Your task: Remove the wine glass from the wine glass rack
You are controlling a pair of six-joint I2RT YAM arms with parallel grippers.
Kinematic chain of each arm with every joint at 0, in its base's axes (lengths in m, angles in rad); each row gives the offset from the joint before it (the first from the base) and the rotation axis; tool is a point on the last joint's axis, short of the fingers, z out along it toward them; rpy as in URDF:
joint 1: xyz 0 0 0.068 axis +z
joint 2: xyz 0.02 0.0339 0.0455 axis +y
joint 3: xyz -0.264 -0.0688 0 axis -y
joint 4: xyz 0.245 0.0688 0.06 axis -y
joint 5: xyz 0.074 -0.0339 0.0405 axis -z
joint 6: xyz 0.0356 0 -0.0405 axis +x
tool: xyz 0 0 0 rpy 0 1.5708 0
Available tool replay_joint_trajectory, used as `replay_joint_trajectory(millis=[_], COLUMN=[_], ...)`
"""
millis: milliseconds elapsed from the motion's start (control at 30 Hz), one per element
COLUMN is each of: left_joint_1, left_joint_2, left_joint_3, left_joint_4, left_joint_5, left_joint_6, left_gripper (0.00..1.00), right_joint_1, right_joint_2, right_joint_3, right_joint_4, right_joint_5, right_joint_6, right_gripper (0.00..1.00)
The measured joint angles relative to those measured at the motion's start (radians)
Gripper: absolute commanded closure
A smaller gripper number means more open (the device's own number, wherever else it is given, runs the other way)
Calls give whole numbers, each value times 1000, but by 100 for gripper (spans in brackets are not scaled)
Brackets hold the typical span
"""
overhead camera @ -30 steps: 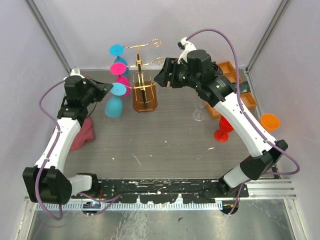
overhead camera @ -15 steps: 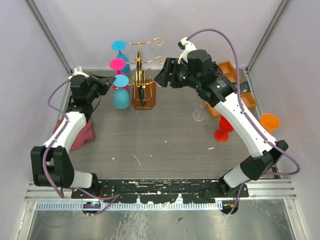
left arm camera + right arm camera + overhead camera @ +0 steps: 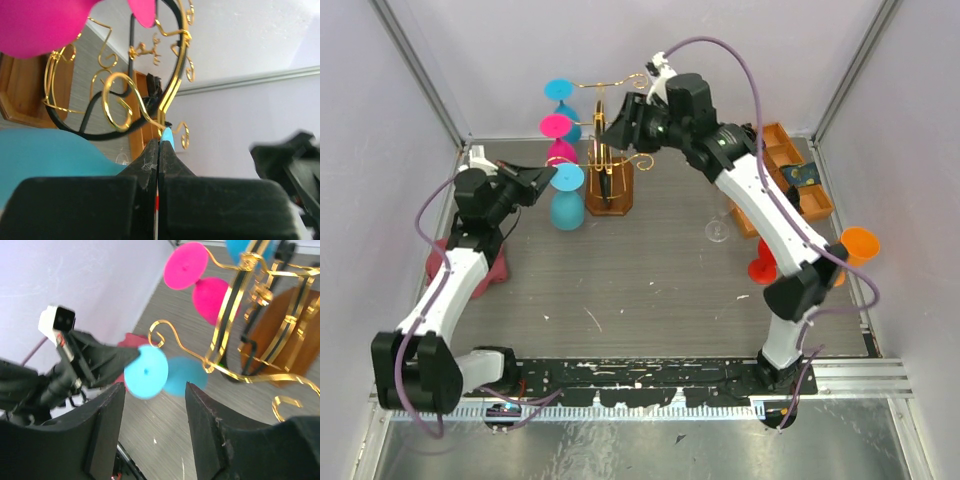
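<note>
Once aside, end effector (image 3: 606, 127) at rack (image 3: 620, 192)

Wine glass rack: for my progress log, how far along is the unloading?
Done: red glass, clear glass and orange glass are off the rack. In hand: left gripper shut on the foot of a blue glass beside a rack arm's end; freed or not, I cannot tell. Right gripper open nearby. To do: pink glass and second blue glass hang on it.
</note>
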Motion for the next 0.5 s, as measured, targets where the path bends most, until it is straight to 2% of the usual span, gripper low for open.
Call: replay_joint_trajectory(millis=[233,500], left_joint_1=[14,24], left_joint_2=[-211,-242], left_joint_3=[-18,-18], left_joint_4=[-137,-221], left_joint_5=[2,-3], left_joint_6=[26,33], left_gripper=[100,100], right_joint_1=[-16,-18], right_joint_2=[335,487], right_joint_3=[311,346], right_joint_4=[31,76], right_joint_5=[-142,-185], right_joint_6=[165,322], right_gripper=[45,50])
